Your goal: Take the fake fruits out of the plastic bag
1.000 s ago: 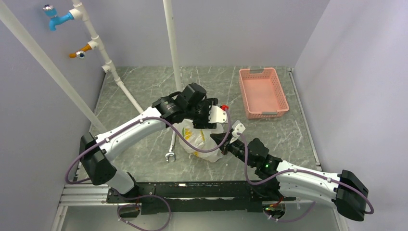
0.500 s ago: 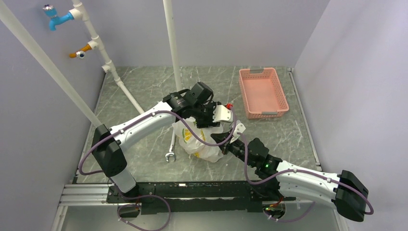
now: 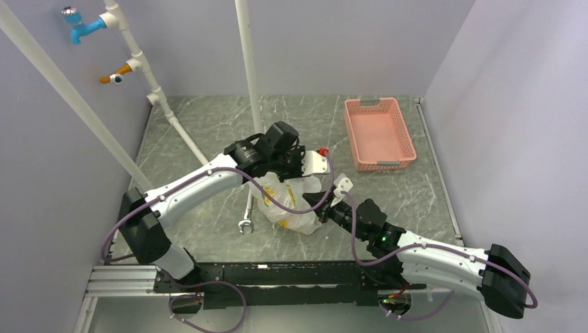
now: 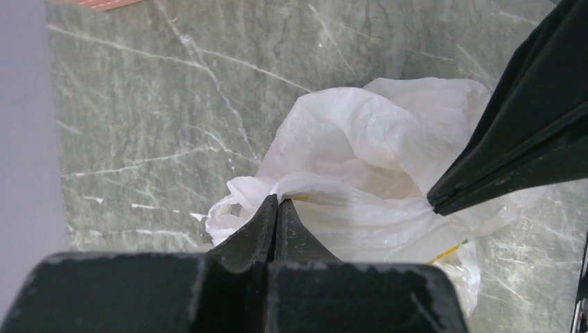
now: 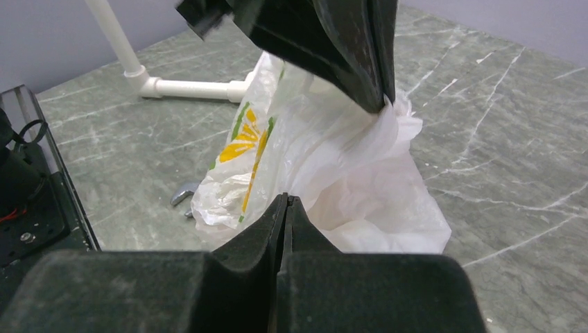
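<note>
The plastic bag (image 3: 286,205) lies crumpled on the marble table between both arms, white with a yellow and green print. My left gripper (image 4: 277,202) is shut on a fold at the bag's top edge; in the top view it (image 3: 297,180) hangs over the bag's far side. My right gripper (image 5: 286,198) is shut on the bag's film at the near right side, and in the top view it (image 3: 312,202) touches the bag. The left wrist view shows the right fingers (image 4: 513,156) pinching the film. The fake fruits are hidden inside the bag.
A pink slotted basket (image 3: 378,133) stands at the back right. A metal wrench (image 3: 246,211) lies just left of the bag. White pipes (image 3: 177,125) run along the left, and one upright pipe (image 3: 248,69) stands behind the bag.
The left gripper has closed on the bag's top fold. The left arm swung right and came back left. The right arm has stayed in place.
</note>
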Motion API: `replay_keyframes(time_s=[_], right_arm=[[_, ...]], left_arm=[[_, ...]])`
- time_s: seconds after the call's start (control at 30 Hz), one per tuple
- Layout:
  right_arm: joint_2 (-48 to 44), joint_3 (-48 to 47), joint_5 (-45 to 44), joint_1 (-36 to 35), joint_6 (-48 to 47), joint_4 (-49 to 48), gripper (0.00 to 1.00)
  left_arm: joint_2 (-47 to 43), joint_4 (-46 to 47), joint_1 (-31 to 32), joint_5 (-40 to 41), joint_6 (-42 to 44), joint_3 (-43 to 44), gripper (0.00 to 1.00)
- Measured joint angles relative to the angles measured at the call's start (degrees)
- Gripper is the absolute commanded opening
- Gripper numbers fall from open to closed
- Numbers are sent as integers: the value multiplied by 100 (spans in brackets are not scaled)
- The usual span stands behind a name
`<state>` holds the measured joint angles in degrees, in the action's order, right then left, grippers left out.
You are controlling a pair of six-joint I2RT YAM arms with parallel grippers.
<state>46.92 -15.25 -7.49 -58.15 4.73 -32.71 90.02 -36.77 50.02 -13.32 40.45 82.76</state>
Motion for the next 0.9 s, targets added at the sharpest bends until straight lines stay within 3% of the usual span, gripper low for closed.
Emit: replay_keyframes(time_s=[0.2,0.47,0.63,0.77,0.9], right_arm=[[151,0,-247,4,118,2,0],[125,0,-732,11,442,-9,0],[85,26,-992,11,739,81,0],[79,63,-1038,11,905,195,0],[201,22,-935,15,990,437,0]], left_arm=[[-927,1093,-85,538,-940,-957,0],[-2992,3510,-743,1725,-3862,-3248,0],[-3923,4677,-1757,1908,-5917,-4719,0],[-4260,5637,-2612,1268,-7023,-5598,0],[-4074,6369,-3143,208,-7545,-5825,0]])
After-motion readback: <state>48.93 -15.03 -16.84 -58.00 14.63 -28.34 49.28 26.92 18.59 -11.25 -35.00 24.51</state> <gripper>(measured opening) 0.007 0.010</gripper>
